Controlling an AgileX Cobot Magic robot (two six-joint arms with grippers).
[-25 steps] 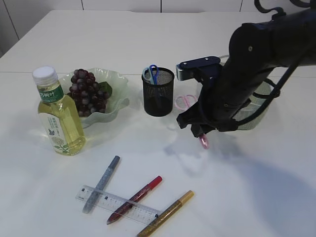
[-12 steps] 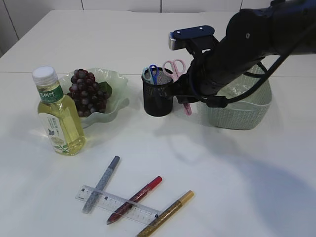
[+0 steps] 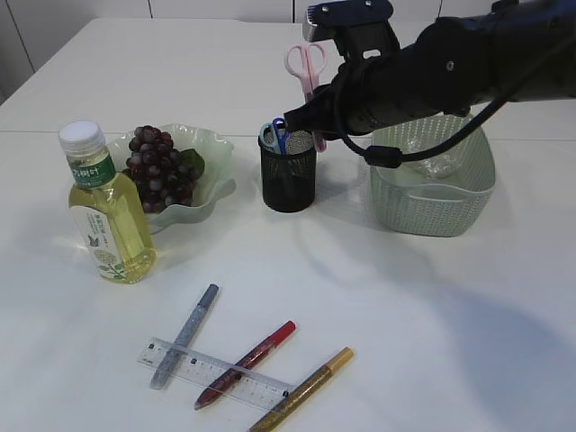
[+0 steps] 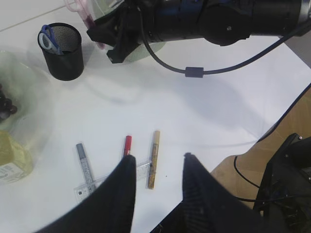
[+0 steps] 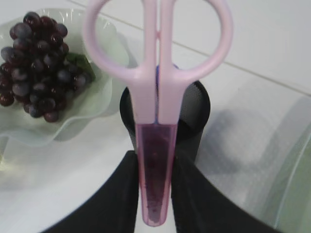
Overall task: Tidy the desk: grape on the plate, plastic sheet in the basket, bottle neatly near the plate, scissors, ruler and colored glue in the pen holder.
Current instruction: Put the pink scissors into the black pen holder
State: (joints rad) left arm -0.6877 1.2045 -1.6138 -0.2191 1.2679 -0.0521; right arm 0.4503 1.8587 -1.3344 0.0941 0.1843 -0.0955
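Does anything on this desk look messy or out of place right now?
Yes: three glue pens and a clear ruler lie criss-crossed loose on the table near the front edge. Pink scissors hang in the right gripper above the pen holder, not inside.

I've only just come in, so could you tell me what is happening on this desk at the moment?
The right gripper holds pink scissors by the sheathed blade, handles up, above the black pen holder, which already has blue-handled scissors in it. The left gripper hangs open and empty. The grapes sit on the plate with the bottle beside it. The ruler and three glue pens lie on the table.
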